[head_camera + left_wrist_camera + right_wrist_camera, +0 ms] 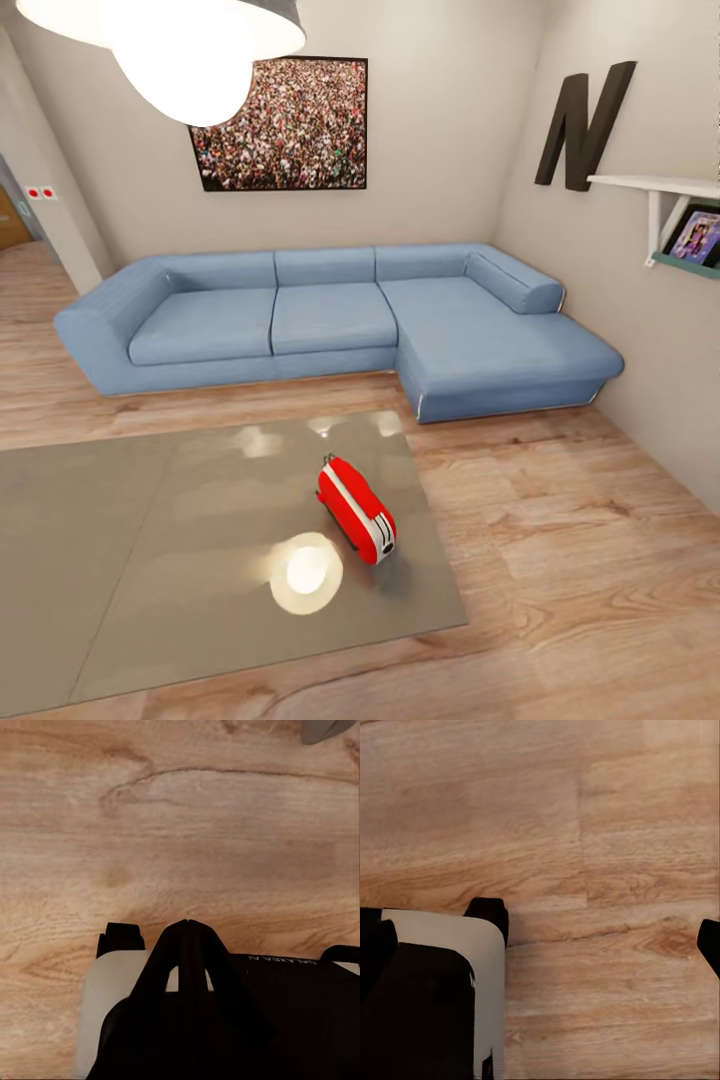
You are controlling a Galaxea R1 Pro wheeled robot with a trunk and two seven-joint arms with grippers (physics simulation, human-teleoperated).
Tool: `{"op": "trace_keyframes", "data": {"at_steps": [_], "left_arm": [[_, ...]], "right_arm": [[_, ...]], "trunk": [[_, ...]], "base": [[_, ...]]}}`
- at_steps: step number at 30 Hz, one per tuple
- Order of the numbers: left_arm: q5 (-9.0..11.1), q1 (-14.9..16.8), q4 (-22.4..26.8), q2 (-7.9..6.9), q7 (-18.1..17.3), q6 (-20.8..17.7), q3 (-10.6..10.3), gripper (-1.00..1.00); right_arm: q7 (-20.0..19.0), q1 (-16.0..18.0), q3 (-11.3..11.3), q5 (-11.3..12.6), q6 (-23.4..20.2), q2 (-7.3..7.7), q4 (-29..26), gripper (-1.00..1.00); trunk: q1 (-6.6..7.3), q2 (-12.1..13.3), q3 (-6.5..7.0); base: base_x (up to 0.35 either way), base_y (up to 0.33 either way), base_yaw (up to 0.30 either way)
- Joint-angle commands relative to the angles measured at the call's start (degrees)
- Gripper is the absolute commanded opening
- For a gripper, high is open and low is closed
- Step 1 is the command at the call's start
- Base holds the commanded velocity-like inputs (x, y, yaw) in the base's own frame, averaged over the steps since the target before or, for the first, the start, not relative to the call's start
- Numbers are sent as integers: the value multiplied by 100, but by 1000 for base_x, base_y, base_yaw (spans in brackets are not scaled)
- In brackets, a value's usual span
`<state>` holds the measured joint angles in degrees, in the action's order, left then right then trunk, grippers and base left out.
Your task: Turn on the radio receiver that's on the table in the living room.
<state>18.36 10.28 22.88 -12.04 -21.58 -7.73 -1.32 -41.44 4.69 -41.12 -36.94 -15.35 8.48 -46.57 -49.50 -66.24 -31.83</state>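
**A:** Where was the radio point(356, 508)?

**B:** Lying on the glossy tabletop point(120, 540), near its right edge, in front of the blue sofa point(330, 320). Its long axis ran diagonally, with the white knob end toward the camera and to the right.

**A:** Easy to handle?

**B:** It looked light, rigid and slick, so I'd just press the knob end. The left claw point(187, 926) looked closed over the floor point(180, 817); the right claw looked open.

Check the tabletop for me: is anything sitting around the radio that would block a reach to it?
Nothing visible does. The radio receiver lies alone on the table, near its right edge, with only lamp glare beside it.
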Motion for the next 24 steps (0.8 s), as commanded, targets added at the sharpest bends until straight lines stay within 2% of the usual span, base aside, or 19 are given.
{"op": "trace_keyframes", "data": {"at_steps": [1,3,7,11,15,18,24], "left_arm": [[1,2,-81,0,2,36,0,-100],[1,1,-214,4,3,101,0,-100],[1,3,-626,21,42,312,0,-100],[1,2,-957,33,65,384,4,-100],[1,3,-1133,44,112,396,8,-100],[-5,1,-1290,52,210,457,14,-100],[4,1,-1613,230,819,643,14,-100]], "right_arm": [[106,1,8,-6,2,0,107,100],[283,2,18,-59,6,-13,284,100],[899,5,37,-460,55,-76,910,100],[1544,1,42,-677,429,-186,1613,100],[1923,3,42,-709,598,-209,2075,100],[2017,1,43,-708,666,-214,2274,100],[2244,1,42,-701,720,-220,2682,100]], "trunk": [[0,0,9],[0,0,27],[0,0,63],[0,0,99],[0,0,135],[0,0,162],[0,0,216]], "base": [[0,0,0],[0,0,0],[0,0,0],[0,0,0],[0,0,0],[0,0,0],[0,0,0]]}}
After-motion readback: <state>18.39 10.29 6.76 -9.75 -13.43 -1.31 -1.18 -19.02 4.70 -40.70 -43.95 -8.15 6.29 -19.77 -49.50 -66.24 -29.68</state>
